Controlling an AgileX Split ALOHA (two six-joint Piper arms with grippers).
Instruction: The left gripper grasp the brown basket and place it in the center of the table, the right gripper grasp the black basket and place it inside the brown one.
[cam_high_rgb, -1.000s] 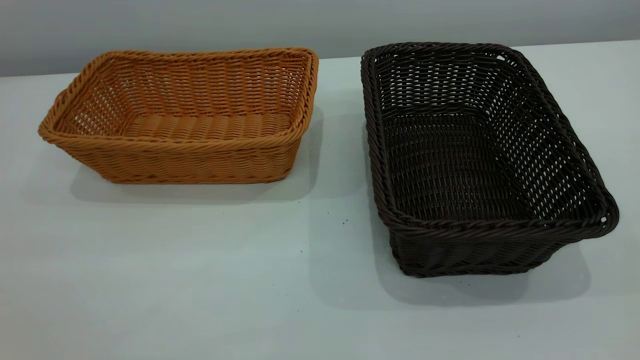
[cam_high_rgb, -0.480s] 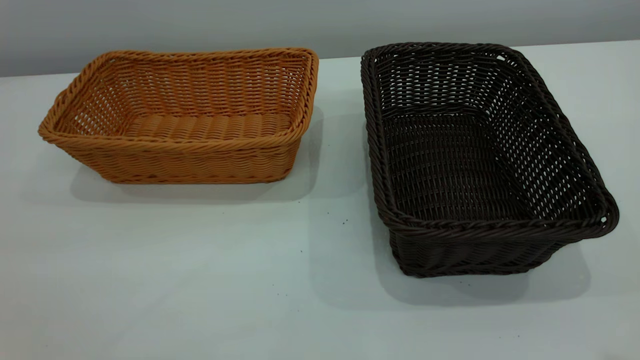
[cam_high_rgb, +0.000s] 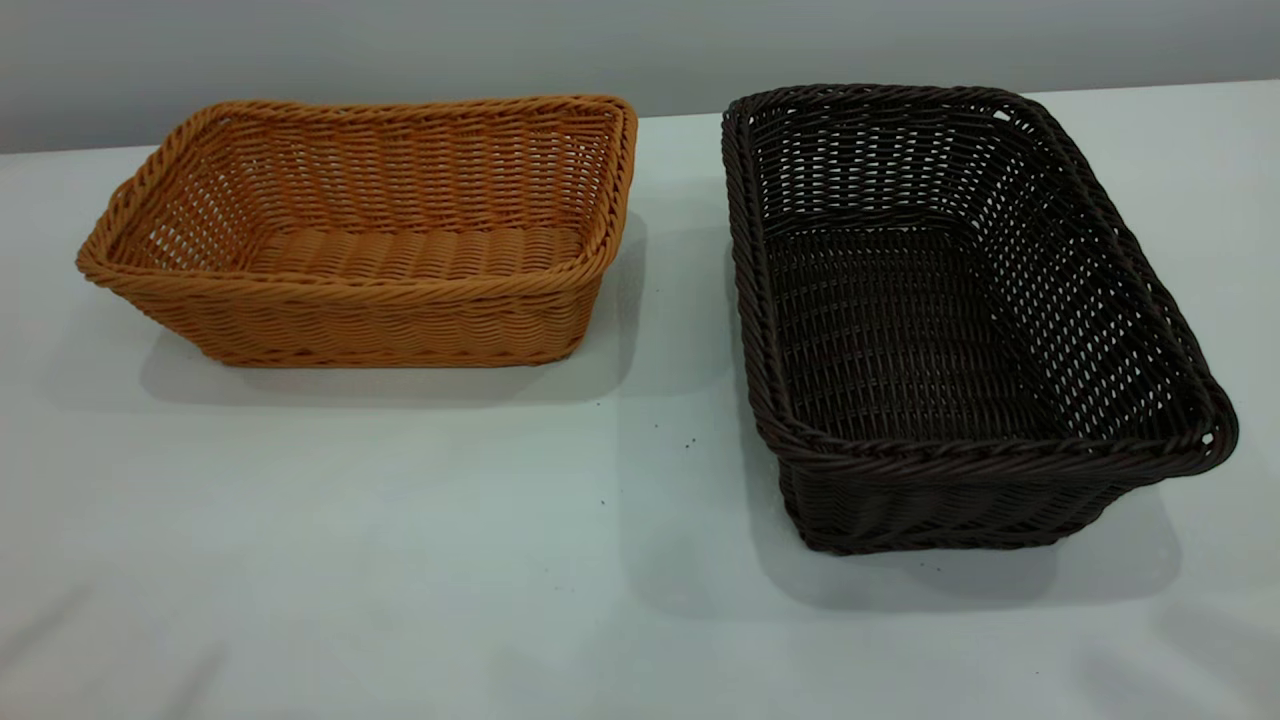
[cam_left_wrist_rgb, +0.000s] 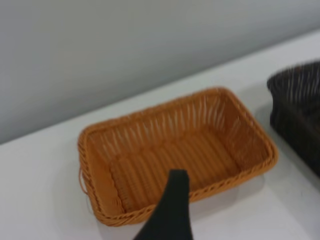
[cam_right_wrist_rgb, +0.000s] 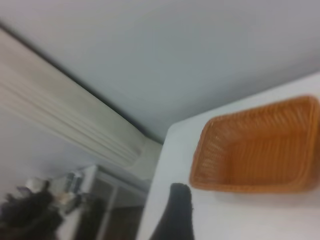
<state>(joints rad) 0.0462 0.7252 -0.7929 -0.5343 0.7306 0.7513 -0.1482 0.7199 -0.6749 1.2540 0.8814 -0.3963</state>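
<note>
The brown basket (cam_high_rgb: 400, 325) stands empty at the back left of the table (cam_high_rgb: 400, 560). The black basket (cam_high_rgb: 900, 330) stands empty to its right, a gap of table between them. Neither gripper shows in the exterior view. In the left wrist view my left gripper (cam_left_wrist_rgb: 248, 200) hangs above the table in front of the brown basket (cam_left_wrist_rgb: 175, 155); one black finger (cam_left_wrist_rgb: 172, 212) shows with nothing beside it, and the black basket's corner (cam_left_wrist_rgb: 297, 107) is at the side. My right gripper (cam_right_wrist_rgb: 225, 202) is high and far off, one finger (cam_right_wrist_rgb: 176, 215) showing, the brown basket (cam_right_wrist_rgb: 260, 150) beyond.
A grey wall (cam_high_rgb: 640, 40) runs behind the table. The right wrist view shows the table's edge (cam_right_wrist_rgb: 157, 185) and furniture (cam_right_wrist_rgb: 100, 200) beyond it. Bare tabletop lies in front of both baskets.
Both baskets stay where they were. Faint shadows have come onto the table at the front left and front right corners of the exterior view.
</note>
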